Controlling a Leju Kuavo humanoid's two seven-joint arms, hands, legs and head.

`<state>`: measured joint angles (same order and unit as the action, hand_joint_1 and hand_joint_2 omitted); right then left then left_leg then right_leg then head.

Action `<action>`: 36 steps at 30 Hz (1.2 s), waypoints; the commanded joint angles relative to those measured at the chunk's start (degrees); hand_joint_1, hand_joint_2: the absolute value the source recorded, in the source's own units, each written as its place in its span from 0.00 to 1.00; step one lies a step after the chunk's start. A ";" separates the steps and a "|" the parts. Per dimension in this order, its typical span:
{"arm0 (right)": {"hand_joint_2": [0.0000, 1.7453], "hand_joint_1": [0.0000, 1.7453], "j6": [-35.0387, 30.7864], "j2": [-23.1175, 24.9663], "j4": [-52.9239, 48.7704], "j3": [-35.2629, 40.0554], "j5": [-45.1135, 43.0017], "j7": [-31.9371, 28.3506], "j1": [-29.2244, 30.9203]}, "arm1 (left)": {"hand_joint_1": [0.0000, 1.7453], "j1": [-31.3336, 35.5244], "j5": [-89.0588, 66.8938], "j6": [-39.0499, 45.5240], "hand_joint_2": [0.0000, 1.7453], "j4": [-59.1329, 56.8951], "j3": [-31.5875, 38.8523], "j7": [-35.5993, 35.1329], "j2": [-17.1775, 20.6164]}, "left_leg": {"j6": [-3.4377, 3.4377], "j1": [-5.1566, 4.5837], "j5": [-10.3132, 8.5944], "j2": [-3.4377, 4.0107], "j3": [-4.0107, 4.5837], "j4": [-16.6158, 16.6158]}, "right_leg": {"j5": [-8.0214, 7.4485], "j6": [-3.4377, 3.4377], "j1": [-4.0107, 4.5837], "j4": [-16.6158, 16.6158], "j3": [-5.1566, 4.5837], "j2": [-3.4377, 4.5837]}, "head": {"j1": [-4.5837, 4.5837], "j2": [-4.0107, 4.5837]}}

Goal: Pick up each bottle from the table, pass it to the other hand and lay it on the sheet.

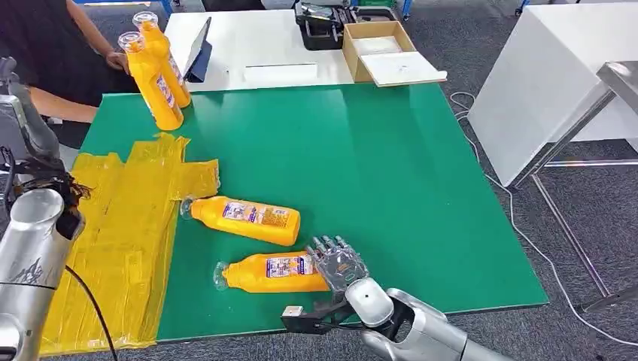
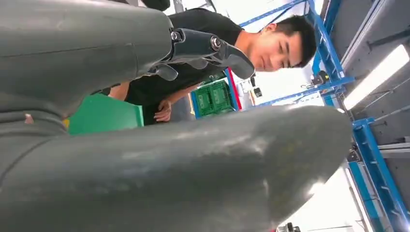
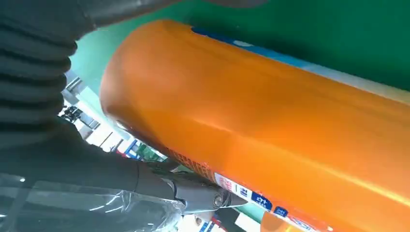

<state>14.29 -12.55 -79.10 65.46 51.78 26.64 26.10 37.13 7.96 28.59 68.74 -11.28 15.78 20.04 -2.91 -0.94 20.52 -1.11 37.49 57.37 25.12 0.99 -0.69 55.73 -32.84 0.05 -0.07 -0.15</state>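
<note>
The near bottle (image 1: 272, 272) is glossy orange plastic with a clear cap — its printed label looks like paper. The yellow sheet (image 1: 113, 241) is crinkled, shiny film (plastic, seemingly). The green surface (image 1: 391, 173) looks matt and smooth.

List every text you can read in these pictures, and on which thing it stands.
No text can be read.
Near bottle, by the right hand: label too blurred.
Far lying bottle: label too small.
Standing bottles: labels too small.
Box: no print visible.
</note>
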 commanded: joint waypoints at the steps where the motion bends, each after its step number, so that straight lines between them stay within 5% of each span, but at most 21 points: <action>1: 1.00 1.00 2.10 -0.56 2.33 -0.08 -0.90 -0.66 -1.10 | 0.00 0.73 0.17 -0.31 0.00 -0.76 0.51 -0.24 0.15 | 0.17 0.04 0.05 0.00 -0.12 -0.04 | 0.05 -0.05 0.03 -0.08 0.24 -0.06 | 0.00 0.00; 13: 1.00 1.00 1.89 -0.33 3.37 -0.23 -1.22 -0.73 -1.10 | 0.00 0.90 0.33 -0.44 0.00 -1.08 0.85 0.10 -0.32 | 0.15 0.04 0.00 -0.05 -0.05 -0.04 | 0.03 -0.06 0.03 -0.07 -0.26 -0.09 | -0.02 0.00; 25: 1.00 1.00 1.69 -0.16 3.55 -0.24 -1.87 -1.03 -0.28 | 0.00 1.59 0.32 -0.91 0.00 -1.81 0.50 0.09 -0.45 | 0.31 0.06 0.07 -0.06 -0.21 -0.06 | 0.10 -0.11 0.05 -0.12 0.33 -0.13 | -0.02 0.00; 36: 1.00 1.00 0.27 -1.33 -9.65 -10.69 -7.73 0.94 0.44 | 0.00 1.08 -0.07 -1.57 0.00 -0.43 1.29 -0.28 0.40 | 0.14 0.03 0.02 0.02 0.16 0.06 | 0.05 -0.04 0.01 0.04 0.08 0.00 | 0.02 0.00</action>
<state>14.80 -13.01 -82.71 59.82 45.83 27.63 25.52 36.64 7.96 27.39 69.42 -10.43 16.06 20.17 -2.98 -0.94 20.44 -1.17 37.71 57.38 25.09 1.01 -0.70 55.75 -32.83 0.04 -0.04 -0.15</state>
